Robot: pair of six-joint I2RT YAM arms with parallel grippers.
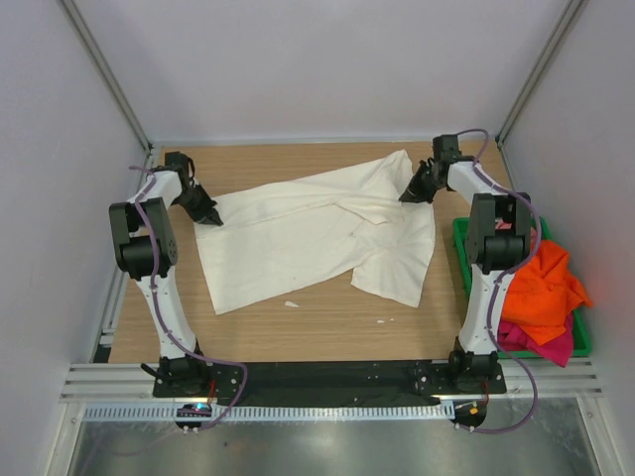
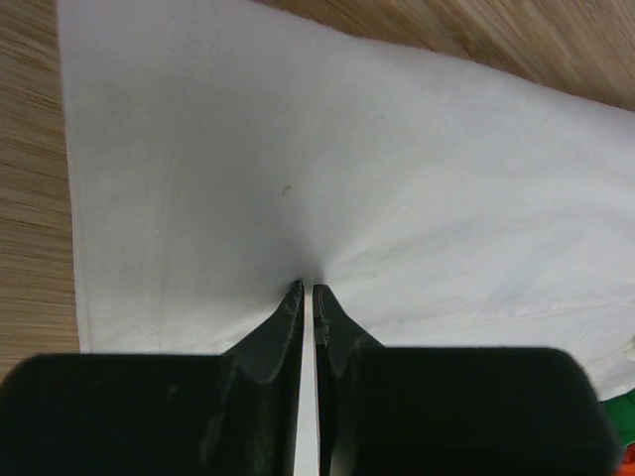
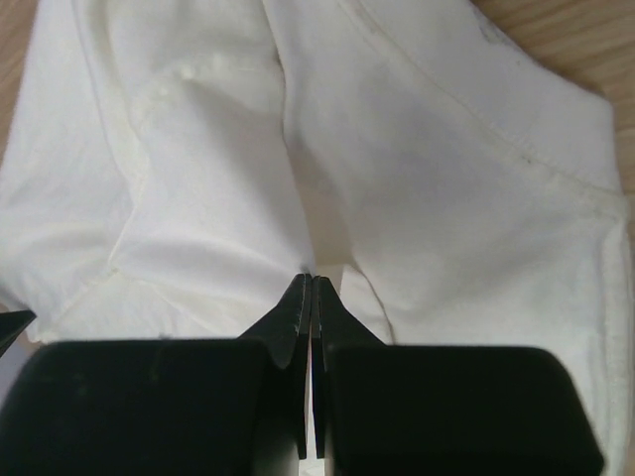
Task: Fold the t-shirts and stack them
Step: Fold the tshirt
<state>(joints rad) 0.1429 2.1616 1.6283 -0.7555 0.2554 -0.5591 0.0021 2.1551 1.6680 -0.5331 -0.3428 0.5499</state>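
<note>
**Both grippers pinched on the cream-white shirt**

Top view: the cream-white t-shirt (image 1: 298,238) lies spread and rumpled across the middle of the wood-grain table (image 1: 327,317), its right part doubled over in soft folds. The left gripper (image 1: 210,218) sits at the shirt's left edge and the right gripper (image 1: 405,197) at its far right part. Whether either grips is not clear from here. At the right edge, a green bin (image 1: 461,256) holds a crumpled orange t-shirt (image 1: 541,288) over a magenta t-shirt (image 1: 541,342); the right arm hides part of the bin.

Left wrist view: the left gripper (image 2: 306,288) has its black tapered fingers (image 2: 283,327) pressed together on the smooth cream cloth (image 2: 327,149). A white sliver shows between them and the fabric puckers at the tips. A stitched hem runs down the left side.

Right wrist view: the right gripper (image 3: 311,280) is clamped on a fold of the same shirt (image 3: 417,169), among seams and creases. Its body hides the near cloth.
</note>
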